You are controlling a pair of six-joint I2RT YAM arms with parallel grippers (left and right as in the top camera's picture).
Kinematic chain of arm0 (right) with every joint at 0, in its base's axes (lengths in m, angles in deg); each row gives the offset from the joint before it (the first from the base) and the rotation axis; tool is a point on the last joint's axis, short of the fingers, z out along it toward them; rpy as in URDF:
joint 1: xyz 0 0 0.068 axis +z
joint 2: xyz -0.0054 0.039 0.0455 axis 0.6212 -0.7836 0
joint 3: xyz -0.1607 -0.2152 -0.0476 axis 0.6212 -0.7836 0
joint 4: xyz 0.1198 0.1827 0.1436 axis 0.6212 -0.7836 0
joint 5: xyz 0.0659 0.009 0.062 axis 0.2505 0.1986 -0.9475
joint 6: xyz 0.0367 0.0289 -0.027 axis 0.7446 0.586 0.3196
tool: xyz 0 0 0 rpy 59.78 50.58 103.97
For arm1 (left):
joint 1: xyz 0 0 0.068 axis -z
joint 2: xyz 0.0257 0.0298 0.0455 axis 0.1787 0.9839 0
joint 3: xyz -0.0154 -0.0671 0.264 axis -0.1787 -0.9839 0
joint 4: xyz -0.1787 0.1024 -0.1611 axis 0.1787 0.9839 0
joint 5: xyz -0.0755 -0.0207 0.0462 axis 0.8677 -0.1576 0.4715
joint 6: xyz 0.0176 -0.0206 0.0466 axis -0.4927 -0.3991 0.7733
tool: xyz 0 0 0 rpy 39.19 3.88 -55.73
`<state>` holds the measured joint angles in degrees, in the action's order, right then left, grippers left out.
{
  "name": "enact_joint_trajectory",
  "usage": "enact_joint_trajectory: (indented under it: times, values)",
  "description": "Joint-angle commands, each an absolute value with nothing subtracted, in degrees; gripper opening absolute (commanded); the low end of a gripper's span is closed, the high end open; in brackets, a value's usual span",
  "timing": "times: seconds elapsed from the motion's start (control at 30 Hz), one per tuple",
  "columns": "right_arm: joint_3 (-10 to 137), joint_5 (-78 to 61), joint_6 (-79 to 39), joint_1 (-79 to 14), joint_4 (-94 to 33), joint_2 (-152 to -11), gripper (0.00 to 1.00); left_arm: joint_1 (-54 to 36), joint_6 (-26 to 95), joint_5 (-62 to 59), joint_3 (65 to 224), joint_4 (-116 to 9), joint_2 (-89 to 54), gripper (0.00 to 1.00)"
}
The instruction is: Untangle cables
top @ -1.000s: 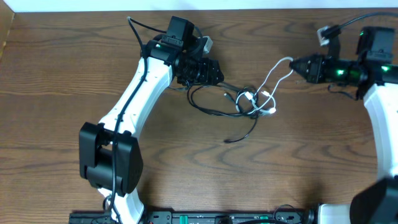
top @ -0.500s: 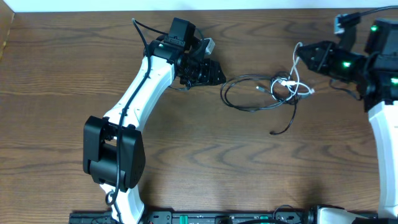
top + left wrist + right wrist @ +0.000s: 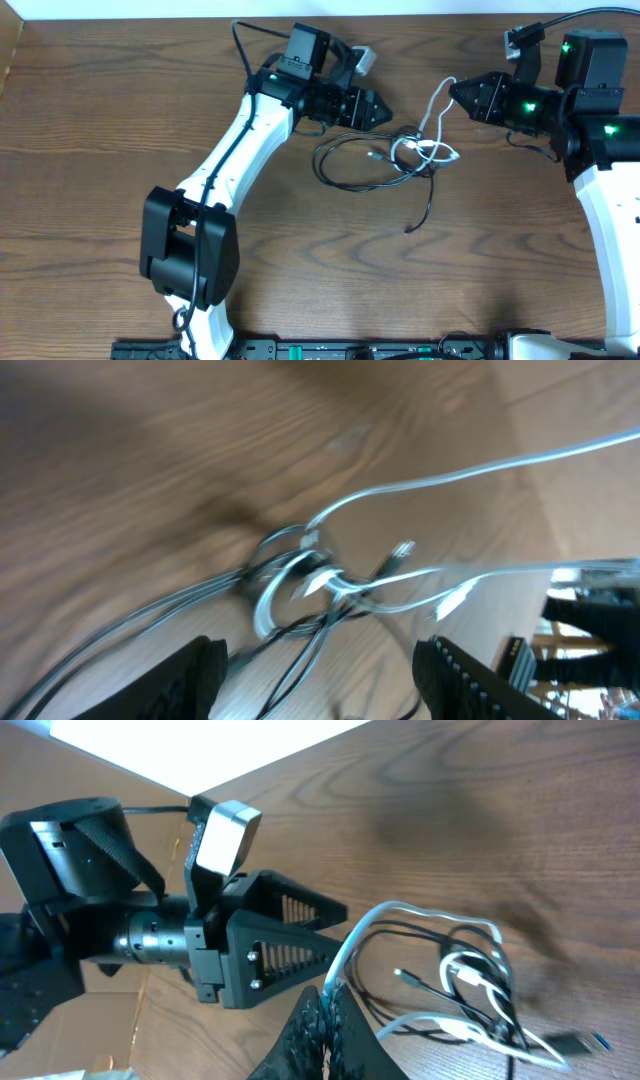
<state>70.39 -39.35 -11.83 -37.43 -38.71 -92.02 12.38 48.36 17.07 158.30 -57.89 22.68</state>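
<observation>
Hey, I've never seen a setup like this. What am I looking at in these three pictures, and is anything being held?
Two robot arms work at a wooden table. One picture looks down from above. The other two come from small cameras on each arm's wrist. Above the table hang a thin black cable and a white cable, tangled together. The right tool is shut on the white cable. The left tool is open, facing the tangle and holding nothing.

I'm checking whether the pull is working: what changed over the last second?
The right gripper, shut on the white cable, moved it and the black cable right, then brought them back left. The left gripper moved right toward them. Unchanged: left open and empty, cables still tangled.
</observation>
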Motion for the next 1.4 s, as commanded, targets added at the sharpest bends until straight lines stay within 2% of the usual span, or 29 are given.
enact_joint_trajectory:
  times: [0.0,0.4,0.7,0.87,1.07,1.37]
  values:
    - [71.62,-40.82,-13.01,-37.28,-38.69,-91.27,0.01,13.32,49.48,21.0,158.61,-60.36,26.4,0.65]
    - [71.62,-41.04,-17.06,-37.32,-41.62,-91.27,0.01,16.67,49.41,21.79,158.61,-68.14,38.53,0.65]
    - [71.62,-40.6,-17.84,-37.35,-41.66,-91.27,0.01,18.2,49.44,21.18,158.61,-69.96,39.62,0.61]
    - [71.6,-36.93,-18.0,-37.35,-42.53,-91.27,0.01,18.42,49.41,13.66,158.61,-66.37,39.62,0.6]
    - [71.53,-29.01,-18.28,-37.35,-44.24,-91.29,0.11,18.42,49.17,4.04,158.61,-61.5,39.62,0.56]
    - [71.51,-26.17,-18.7,-37.35,-44.83,-91.29,0.14,20.41,48.74,2.05,158.19,-60.62,39.65,0.54]
